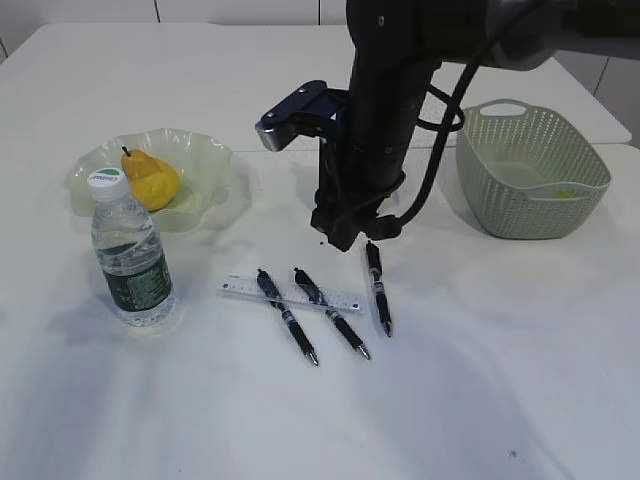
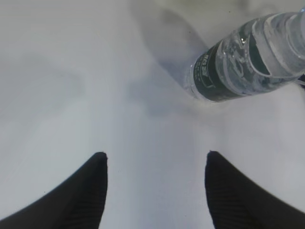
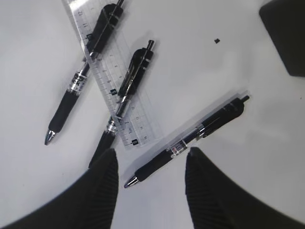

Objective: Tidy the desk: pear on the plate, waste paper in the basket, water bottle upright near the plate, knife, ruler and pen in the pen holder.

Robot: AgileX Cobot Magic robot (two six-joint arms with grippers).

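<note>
pear (image 1: 152, 181) on plate (image 1: 200, 165), bottle (image 1: 130, 255) upright just beside plate, ruler (image 1: 290, 293) flat on two pens (image 1: 287, 315), third pen (image 1: 377, 286) beside, right gripper (image 3: 150, 164) open and empty over third pen, left gripper (image 2: 155, 164) open, empty, near bottle, basket (image 1: 530, 165) far right holding yellow scrap (image 1: 565, 193), bare surface (image 1: 420, 420) in front

R arm comes in from top right, wrist bent straight down, right gripper (image 3: 151, 164) pointing down, fingers apart w/ a gap, nothing held. Left gripper (image 2: 156, 164) also points down, fingers wide apart, nothing between them.
</note>
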